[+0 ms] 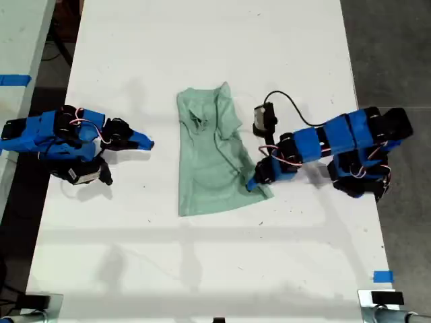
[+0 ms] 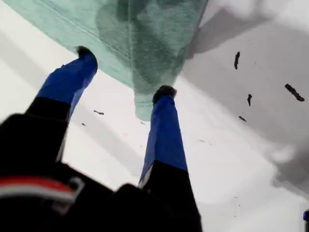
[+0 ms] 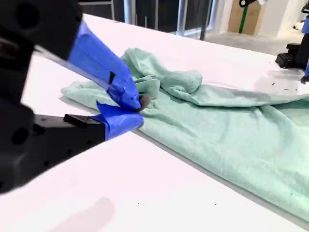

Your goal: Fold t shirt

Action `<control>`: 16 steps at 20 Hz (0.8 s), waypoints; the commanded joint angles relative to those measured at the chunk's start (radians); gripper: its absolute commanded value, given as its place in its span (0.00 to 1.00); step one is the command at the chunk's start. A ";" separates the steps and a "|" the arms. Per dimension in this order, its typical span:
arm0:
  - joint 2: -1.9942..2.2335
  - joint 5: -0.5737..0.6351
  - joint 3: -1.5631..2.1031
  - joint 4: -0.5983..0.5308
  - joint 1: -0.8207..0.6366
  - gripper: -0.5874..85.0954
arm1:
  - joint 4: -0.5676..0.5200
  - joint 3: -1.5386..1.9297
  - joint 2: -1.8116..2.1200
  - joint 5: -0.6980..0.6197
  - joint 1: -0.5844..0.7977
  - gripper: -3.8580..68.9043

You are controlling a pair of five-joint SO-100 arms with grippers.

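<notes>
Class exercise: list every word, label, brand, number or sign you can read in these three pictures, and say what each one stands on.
None can be read.
The t shirt shows no print.
My first gripper and my second gripper carry no lettering.
The blue tape on the table is blank.

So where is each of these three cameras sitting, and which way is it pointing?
Exterior view: overhead, looking straight down on the white table and the t shirt; both blue arms show, one at this view's left and one at its right.
First wrist view: rides on my first pincer, looking along its open fingers at the t shirt's edge.
Second wrist view: rides on my second pincer, looking low across the table; its jaws pinch the t shirt.
Shared: all three views show the t shirt.
</notes>
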 commanded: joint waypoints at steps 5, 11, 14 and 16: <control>0.006 0.006 0.018 0.002 0.006 0.01 | -0.080 0.020 -0.048 0.003 -0.003 0.07; 0.006 0.006 0.018 0.002 0.005 0.01 | -0.058 -0.051 -0.048 -0.035 -0.002 0.07; 0.006 0.006 0.018 0.002 0.003 0.01 | -0.017 -0.153 -0.058 -0.057 -0.009 0.07; 0.006 0.006 0.018 0.002 0.002 0.01 | 0.025 -0.276 -0.095 -0.078 -0.025 0.07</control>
